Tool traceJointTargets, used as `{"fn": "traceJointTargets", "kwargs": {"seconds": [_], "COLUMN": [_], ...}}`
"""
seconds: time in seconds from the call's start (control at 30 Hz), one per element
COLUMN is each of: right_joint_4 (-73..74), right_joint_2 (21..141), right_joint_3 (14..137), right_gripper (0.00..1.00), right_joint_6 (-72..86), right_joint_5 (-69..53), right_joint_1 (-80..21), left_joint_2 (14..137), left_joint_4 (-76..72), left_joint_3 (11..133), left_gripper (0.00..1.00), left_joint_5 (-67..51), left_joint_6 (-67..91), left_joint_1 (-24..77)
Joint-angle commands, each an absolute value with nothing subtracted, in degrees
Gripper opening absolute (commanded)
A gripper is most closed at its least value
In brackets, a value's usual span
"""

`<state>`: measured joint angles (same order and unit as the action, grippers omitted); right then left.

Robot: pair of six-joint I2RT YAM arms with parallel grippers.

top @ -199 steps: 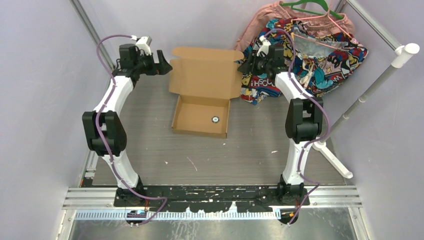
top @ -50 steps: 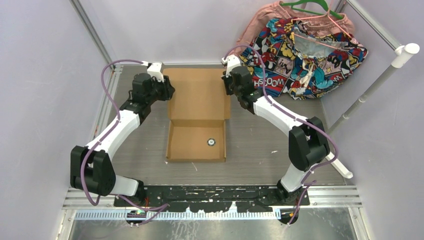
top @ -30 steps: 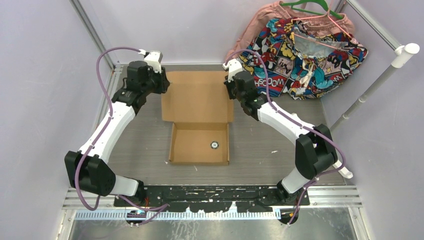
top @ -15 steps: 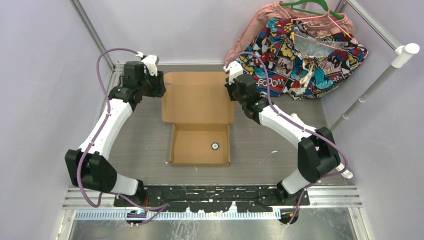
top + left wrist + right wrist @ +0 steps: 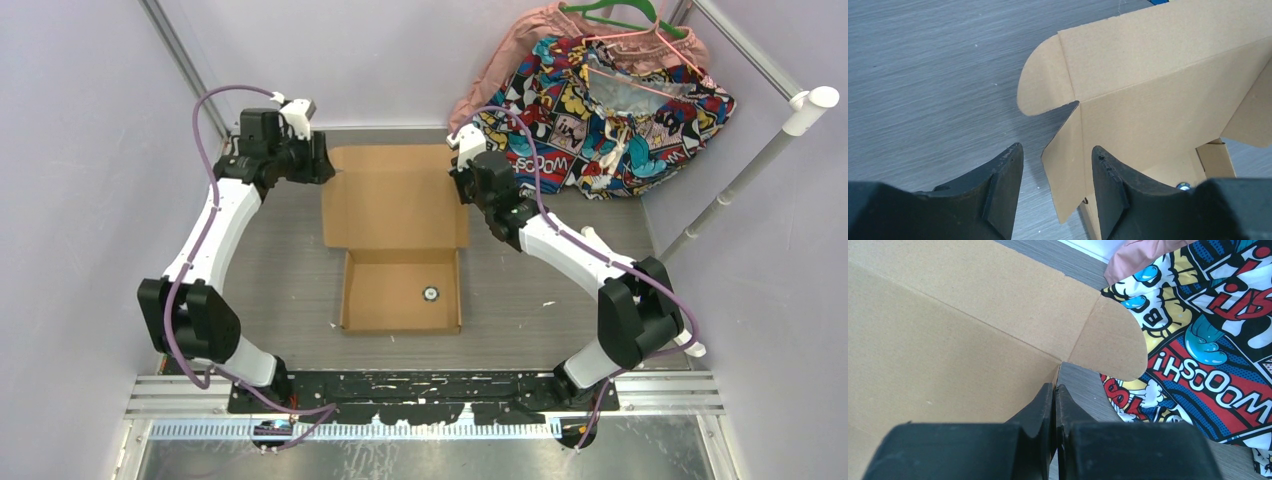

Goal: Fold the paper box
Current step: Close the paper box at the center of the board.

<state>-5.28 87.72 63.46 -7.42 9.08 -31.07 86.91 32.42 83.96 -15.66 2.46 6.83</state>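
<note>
Left gripper [image 5: 1057, 150]: jaws well apart, gripping nothing; the lid's left side flap stands in the gap between them
Right gripper [image 5: 1054, 386]: fingers pressed together on the thin edge of the lid's right side flap, just below a rounded corner tab
Paper box [image 5: 395, 195]: one, plain brown cardboard, mid-table between the two grippers; shallow tray with its walls up on the near side; lid swung open behind it, toward the back wall
In the tray: one small round object [image 5: 430, 293], right of centre; too small to identify
Table [image 5: 270, 270]: grey wood-grain top, flecked with white; one metal rail [image 5: 180, 385] along the near edge carries both arm bases
Room: pale lilac walls [image 5: 80, 200] on three sides; aluminium frame bars [image 5: 180, 60] running up at the far corners; one white pole [image 5: 745, 165] slanting at the right
Cloth: two pieces heaped in the far right corner; one comic-print cloth [image 5: 640, 120], its near hem just beside the box's rounded tab in the right wrist view; one pink cloth [image 5: 495, 75] behind it
Hangers: two; one green hanger [image 5: 610, 14], one pink hanger [image 5: 640, 83]
Arms: two, white and black; left arm [image 5: 215, 235] and right arm [image 5: 565, 250], each trailing one purple cable [image 5: 205, 100]
</note>
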Motion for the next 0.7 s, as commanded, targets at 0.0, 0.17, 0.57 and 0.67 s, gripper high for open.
{"fn": "traceJointTargets", "kwargs": {"seconds": [0.0, 0.17, 0.57, 0.67], "right_joint_4": [-6.2, -6.2, -6.0, -5.8], "right_joint_2": [85.4, 85.3, 85.6, 85.6], "right_joint_3": [62.6, 62.5, 62.7, 62.9], "right_gripper": [0.05, 0.05, 0.05, 0.05], "right_joint_6": [-8.9, -9.1, -9.0, -8.9], "right_joint_5": [8.4, 8.6, 8.2, 8.2], "right_joint_1": [-31.6, -31.6, -31.7, -31.7], "left_joint_2": [88.8, 90.6, 91.7, 91.7], "left_joint_4": [33.4, 34.6, 34.2, 34.2], "left_joint_3": [86.6, 87.3, 87.0, 87.0], "left_gripper": [0.53, 0.48, 0.27, 0.26], "left_joint_5": [-21.1, -22.4, -23.1, -23.6], "left_joint_6": [1.6, 1.4, 2.6, 2.7], "left_joint_1": [6.0, 5.6, 5.5, 5.4]}}
